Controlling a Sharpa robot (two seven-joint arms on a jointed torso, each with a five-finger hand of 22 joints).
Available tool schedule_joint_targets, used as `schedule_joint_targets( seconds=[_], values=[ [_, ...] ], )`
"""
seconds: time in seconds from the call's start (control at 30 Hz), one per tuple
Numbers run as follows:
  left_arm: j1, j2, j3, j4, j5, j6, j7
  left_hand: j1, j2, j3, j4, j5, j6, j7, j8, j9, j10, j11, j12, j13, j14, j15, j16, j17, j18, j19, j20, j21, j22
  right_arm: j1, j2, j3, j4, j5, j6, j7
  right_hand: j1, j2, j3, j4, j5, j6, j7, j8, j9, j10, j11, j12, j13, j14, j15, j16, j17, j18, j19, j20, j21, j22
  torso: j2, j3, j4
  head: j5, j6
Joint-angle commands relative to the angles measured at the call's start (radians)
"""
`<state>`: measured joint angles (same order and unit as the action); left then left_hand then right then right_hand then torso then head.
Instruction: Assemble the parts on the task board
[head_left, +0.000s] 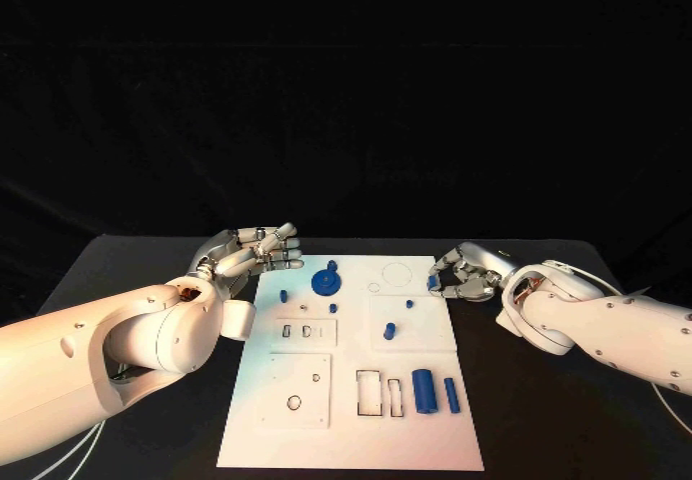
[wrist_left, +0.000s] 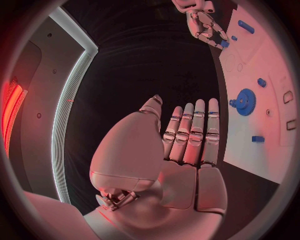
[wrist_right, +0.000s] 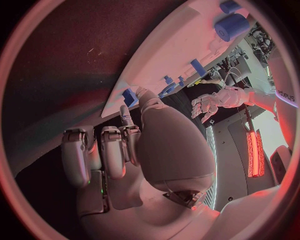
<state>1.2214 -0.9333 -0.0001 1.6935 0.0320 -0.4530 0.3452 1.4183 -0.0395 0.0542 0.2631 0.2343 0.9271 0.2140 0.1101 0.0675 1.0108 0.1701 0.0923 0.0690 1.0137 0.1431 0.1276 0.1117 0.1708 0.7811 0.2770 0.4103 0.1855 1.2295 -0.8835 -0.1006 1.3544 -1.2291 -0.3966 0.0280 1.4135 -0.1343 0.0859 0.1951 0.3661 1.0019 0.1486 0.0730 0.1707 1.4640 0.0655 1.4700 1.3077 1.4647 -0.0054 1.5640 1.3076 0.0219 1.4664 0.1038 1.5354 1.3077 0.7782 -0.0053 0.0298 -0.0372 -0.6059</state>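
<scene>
Both hands sit at the far corners of the task board (head_left: 346, 440), neither holding a part.

The left hand (head_left: 248, 252) hovers off the board's far left corner, fingers straight and slightly apart, near the blue gear (head_left: 327, 280). The right hand (head_left: 464, 273), fingers curled in on nothing, rests beside the far right edge by 1 small blue peg (head_left: 431, 285). 1 thick cylinder (head_left: 424, 390) and 1 thin pin (head_left: 451, 396) lie at the near right. Black table (head_left: 130, 270), dark backdrop.
</scene>
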Motion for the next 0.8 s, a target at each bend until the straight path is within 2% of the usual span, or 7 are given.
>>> schedule_joint_targets(
  seconds=[0.03,0.23,0.37,0.8],
  values=[
    [0.000,0.002,0.001,0.002,0.000,0.021,0.001,0.009,0.002,-0.004,-0.004,-0.004,0.006,0.002,-0.005,-0.001,0.001,0.005,-0.006,-0.001,-0.005,0.001,-0.006,0.002,0.009,-0.008,0.002,0.006,0.001,-0.001,0.005,0.000,-0.004,-0.003,0.001,-0.007,0.003,0.012,0.007,0.000,0.002,0.010,0.002,0.006,0.001,0.025,0.002,0.007,0.161,0.106,0.003,0.007,0.263,-0.012,0.077,0.004,0.005,0.233,0.000,0.0000,0.0003,0.000,0.000],
    [0.000,0.002,0.001,0.002,0.000,0.022,0.000,0.009,0.002,-0.004,-0.004,-0.004,0.006,0.002,-0.005,-0.001,0.001,0.005,-0.006,-0.001,-0.005,0.001,-0.006,0.002,0.009,-0.008,0.002,0.006,0.001,-0.001,0.010,0.000,-0.009,-0.006,0.004,-0.010,0.011,0.024,0.018,-0.004,-0.011,0.023,-0.001,0.008,0.002,0.028,-0.001,0.011,0.165,0.106,0.002,0.007,0.263,-0.012,0.079,0.002,0.008,0.236,0.000,-0.0001,0.0000,0.002,0.000],
    [0.000,0.002,0.001,0.001,0.000,0.023,0.000,0.009,0.002,-0.004,-0.004,-0.004,0.006,0.002,-0.005,-0.001,0.001,0.005,-0.006,-0.001,-0.005,0.001,-0.006,0.002,0.009,-0.008,0.002,0.006,0.001,-0.001,0.012,0.000,-0.011,-0.007,0.005,-0.010,0.025,0.044,0.043,-0.011,-0.026,0.045,-0.009,0.015,0.004,0.033,-0.007,0.016,0.171,0.106,-0.004,0.007,0.263,-0.014,0.083,-0.001,0.012,0.240,0.000,-0.0001,-0.0012,0.004,-0.001],
    [0.000,-0.001,0.001,-0.004,0.000,0.023,-0.001,0.009,0.003,-0.004,-0.004,-0.004,0.005,0.002,-0.005,-0.001,0.001,0.006,-0.007,-0.001,-0.006,0.001,-0.006,0.002,0.009,-0.009,0.002,0.007,0.001,-0.001,0.016,0.000,-0.012,-0.016,0.002,-0.017,0.029,0.046,0.053,-0.015,-0.032,0.052,-0.011,0.017,0.005,0.035,-0.010,0.018,0.173,0.106,-0.006,0.007,0.263,-0.014,0.084,-0.003,0.013,0.241,0.001,-0.0003,-0.0002,0.003,-0.001]
  ],
)
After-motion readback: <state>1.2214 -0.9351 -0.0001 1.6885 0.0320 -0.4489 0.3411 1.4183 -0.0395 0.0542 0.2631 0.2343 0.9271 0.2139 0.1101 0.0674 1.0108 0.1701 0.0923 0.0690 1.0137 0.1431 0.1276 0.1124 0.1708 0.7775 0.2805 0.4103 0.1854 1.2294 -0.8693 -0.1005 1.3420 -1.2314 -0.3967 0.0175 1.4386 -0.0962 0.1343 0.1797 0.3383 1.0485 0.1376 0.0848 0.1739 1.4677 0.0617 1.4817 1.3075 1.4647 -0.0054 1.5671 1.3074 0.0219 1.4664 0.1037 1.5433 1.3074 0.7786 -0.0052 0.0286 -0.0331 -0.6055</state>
